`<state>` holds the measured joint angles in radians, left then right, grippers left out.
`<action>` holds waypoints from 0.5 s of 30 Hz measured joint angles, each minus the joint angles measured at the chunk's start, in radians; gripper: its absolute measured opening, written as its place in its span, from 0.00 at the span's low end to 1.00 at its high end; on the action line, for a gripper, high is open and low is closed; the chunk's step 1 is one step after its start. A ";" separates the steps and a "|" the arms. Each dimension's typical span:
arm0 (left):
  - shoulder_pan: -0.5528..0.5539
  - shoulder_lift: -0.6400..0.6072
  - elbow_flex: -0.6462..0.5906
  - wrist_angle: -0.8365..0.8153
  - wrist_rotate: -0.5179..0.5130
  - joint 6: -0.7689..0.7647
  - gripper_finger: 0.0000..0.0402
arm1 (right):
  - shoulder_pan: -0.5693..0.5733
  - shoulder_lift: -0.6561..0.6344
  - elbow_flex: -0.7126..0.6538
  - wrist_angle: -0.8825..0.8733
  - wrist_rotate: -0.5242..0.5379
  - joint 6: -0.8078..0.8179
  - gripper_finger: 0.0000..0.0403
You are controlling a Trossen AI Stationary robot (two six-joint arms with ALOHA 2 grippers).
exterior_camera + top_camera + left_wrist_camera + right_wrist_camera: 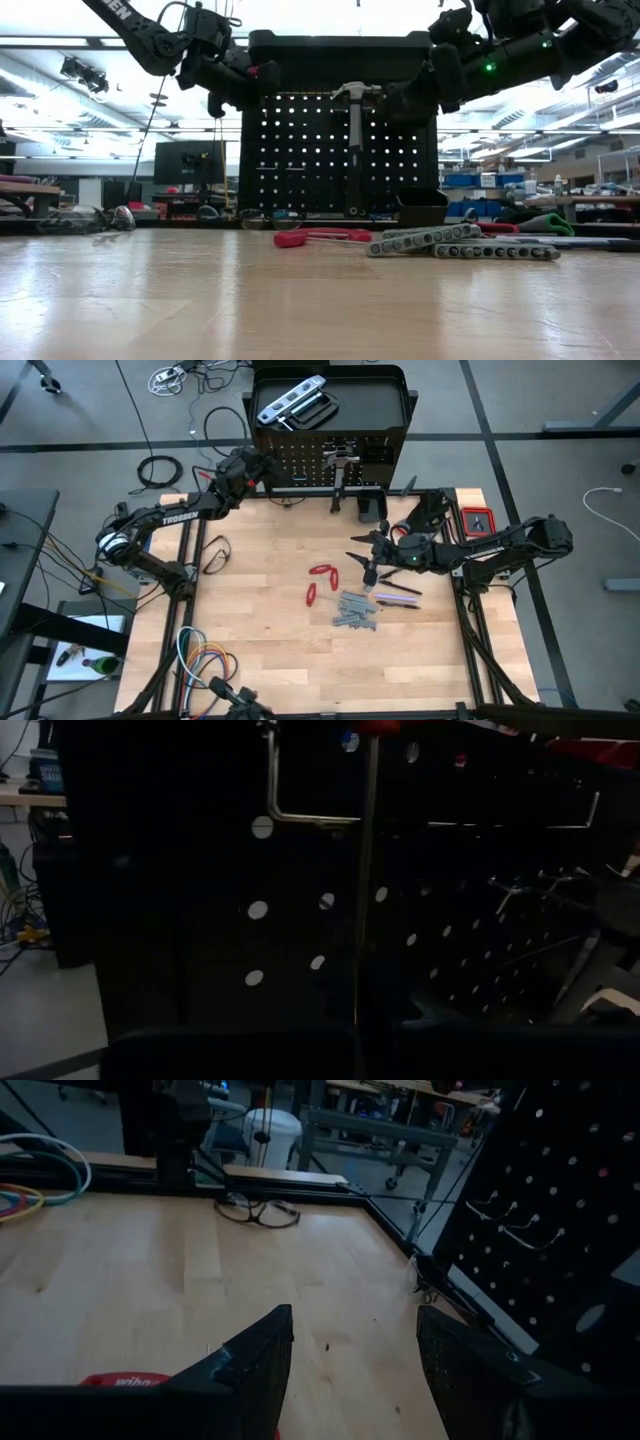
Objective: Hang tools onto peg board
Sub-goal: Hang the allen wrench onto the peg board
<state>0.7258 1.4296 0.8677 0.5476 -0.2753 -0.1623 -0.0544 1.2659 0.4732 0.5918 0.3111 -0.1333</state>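
The black peg board (300,460) stands upright at the table's far edge, and a steel hammer (355,130) hangs on it by its head. My left gripper (262,468) is level at the board's left end, shut on a thin screwdriver (364,890). On the table lie red-handled pliers (320,582), grey bars with holes (355,610) and dark screwdrivers (398,596). My right gripper (350,1370) hovers open well above the table beside the pliers, with nothing between its fingers. A silver level (290,400) and a black C-clamp (312,412) lie in the stand's top tray. My left gripper has the thin shaft (356,1010) between its two shut fingers; the shaft's lower part is hidden behind them. The fingers come level from the table's left and lie across the shaft. The shaft stands nearly upright close in front of the board's holes, clear of the table.
A small black box (372,507) stands at the board's foot. Bare wire hooks (300,815) stick out of the board. A pair of glasses (255,1210) lies near the table's left edge, coloured cables (200,660) at the near left, and a red case (476,520) at the far right.
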 joint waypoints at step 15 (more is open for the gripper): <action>-0.022 0.000 0.000 0.003 0.026 0.027 0.00 | -0.002 0.000 0.000 0.013 0.000 -0.001 0.54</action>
<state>0.7040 1.4296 0.8677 0.5502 -0.2497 -0.1356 -0.0563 1.2659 0.4732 0.6045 0.3110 -0.1347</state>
